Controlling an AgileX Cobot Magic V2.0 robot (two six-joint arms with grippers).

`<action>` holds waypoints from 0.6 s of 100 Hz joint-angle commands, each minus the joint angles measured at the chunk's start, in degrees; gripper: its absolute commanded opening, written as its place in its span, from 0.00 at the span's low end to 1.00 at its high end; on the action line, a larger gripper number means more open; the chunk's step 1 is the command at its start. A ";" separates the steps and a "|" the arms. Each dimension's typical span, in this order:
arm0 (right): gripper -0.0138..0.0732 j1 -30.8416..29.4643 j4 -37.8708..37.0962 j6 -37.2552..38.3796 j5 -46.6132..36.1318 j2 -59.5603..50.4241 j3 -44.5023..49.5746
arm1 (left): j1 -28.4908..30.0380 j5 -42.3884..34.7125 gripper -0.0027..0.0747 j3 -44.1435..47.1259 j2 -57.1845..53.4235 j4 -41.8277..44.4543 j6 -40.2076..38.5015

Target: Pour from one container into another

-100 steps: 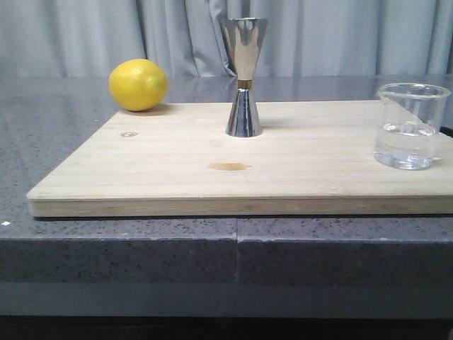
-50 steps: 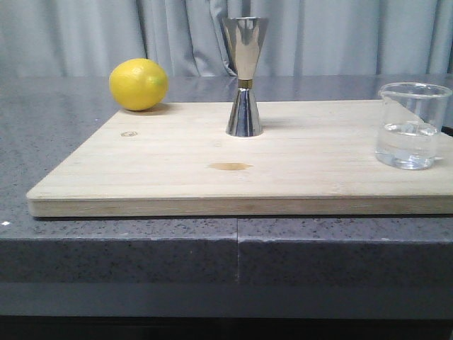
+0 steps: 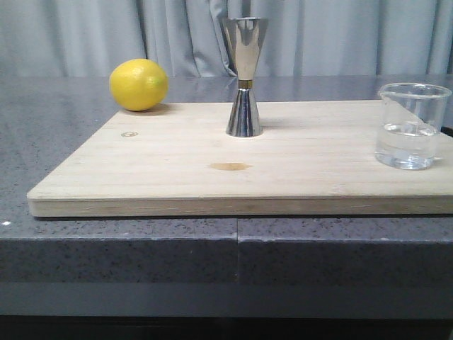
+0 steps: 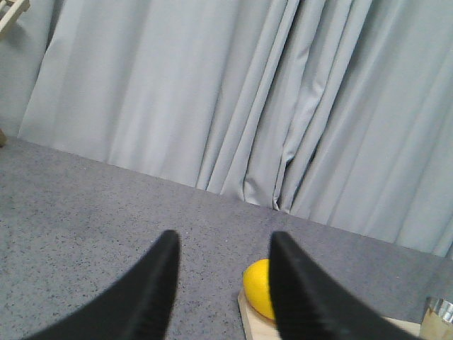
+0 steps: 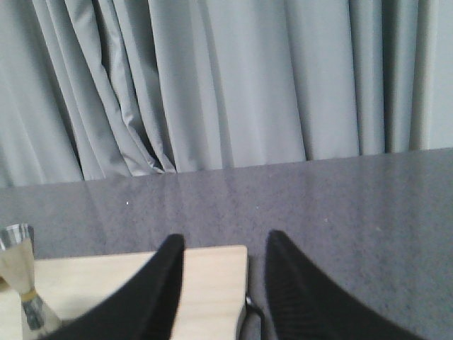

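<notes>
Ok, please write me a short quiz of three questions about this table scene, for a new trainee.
1. True or false: the glass beaker already holds clear liquid.
2. Which thing stands between the lemon and the beaker in the front view?
A. a spoon
B. the steel jigger
C. a bottle
3. Fill in: the left gripper and the right gripper are both ____ and hold nothing.

Key:
1. True; its lower part is filled.
2. B; it stands upright on the wooden board.
3. Open; each has a gap between its fingers.
</notes>
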 commanded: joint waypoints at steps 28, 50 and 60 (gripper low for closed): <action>0.86 0.01 1.85 -0.19 -16.68 10.15 -2.58 | -1.82 -5.45 0.90 -4.80 15.32 3.97 0.85; 0.86 0.01 1.85 -0.19 -2.89 10.53 -2.58 | -17.23 -10.76 0.83 -4.80 23.73 15.35 1.64; 0.86 0.01 1.85 -0.29 -1.10 10.53 -2.35 | -23.84 -17.70 0.81 -4.80 29.01 16.29 1.64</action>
